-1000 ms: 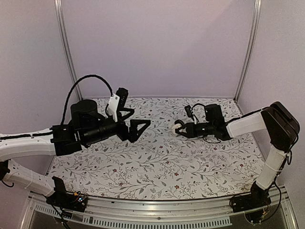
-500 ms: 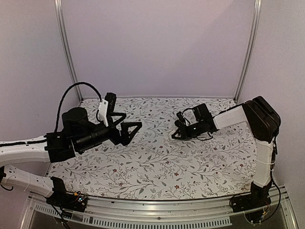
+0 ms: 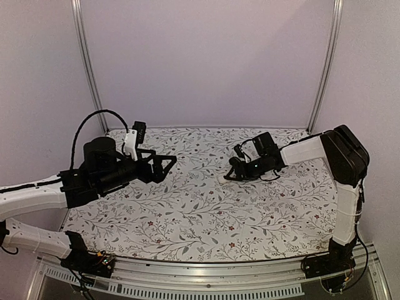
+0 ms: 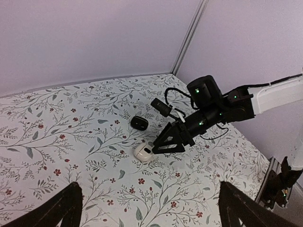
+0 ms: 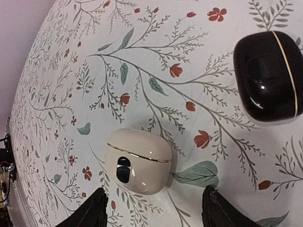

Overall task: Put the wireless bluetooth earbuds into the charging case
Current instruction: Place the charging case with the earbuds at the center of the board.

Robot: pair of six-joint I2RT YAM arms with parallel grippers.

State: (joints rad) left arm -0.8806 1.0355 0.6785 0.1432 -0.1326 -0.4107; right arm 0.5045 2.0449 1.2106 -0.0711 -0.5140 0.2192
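Lilac walls point(image 3: 206, 62) enclose a floral-printed table point(image 3: 206, 215), on which two pebble-shaped cases are seen. No earbuds are visible in any view, loose or held, so their whereabouts cannot be told; they may be shut inside the cases. The white charging case point(image 5: 138, 161) lies just ahead of the right tool point(image 5: 154, 191), lid closed along its gold seam, with a dark oval showing on its face. The black case point(image 5: 267, 75) lies farther ahead of that tool and off to one side, apart from the white one and also closed. Progress is judged uncertain: either insertion is finished, or the lids are yet to be opened. The right tool is held low over the table, fingers parted, nothing gripped, with the white case just beyond its tips; contact cannot be confirmed. The left tool point(image 4: 149, 208) is raised well back from both cases, spread wide and empty, aimed toward them.
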